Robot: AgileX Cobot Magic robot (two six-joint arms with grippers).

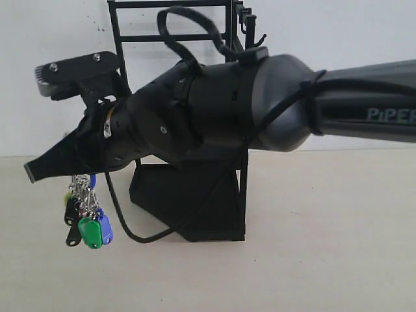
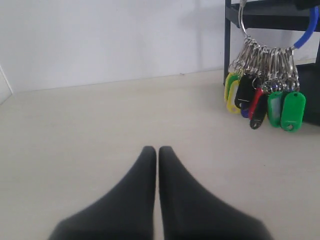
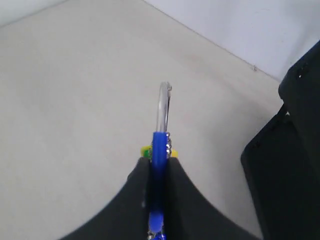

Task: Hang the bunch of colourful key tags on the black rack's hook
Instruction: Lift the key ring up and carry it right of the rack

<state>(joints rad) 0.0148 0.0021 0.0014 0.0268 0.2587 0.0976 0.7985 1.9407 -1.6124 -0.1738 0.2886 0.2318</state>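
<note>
My right gripper (image 1: 40,170) reaches across to the left of the exterior view and is shut on the blue loop (image 3: 159,147) of the colourful key tag bunch (image 1: 86,218). The bunch hangs free below the fingers, above the table. In the left wrist view the bunch (image 2: 262,97) dangles in front of the black rack (image 2: 228,45). The black rack (image 1: 195,214) stands behind the right arm, largely hidden by it. Small hooks (image 1: 255,36) jut out at its top right, well apart from the bunch. My left gripper (image 2: 157,150) is shut and empty, well above the table.
The right arm's bulky black body (image 1: 214,107) and its looping cable (image 1: 127,224) fill the middle of the exterior view. A beige tabletop (image 1: 325,260) runs to a white wall behind. The rack's dark edge (image 3: 292,165) lies beside the right gripper.
</note>
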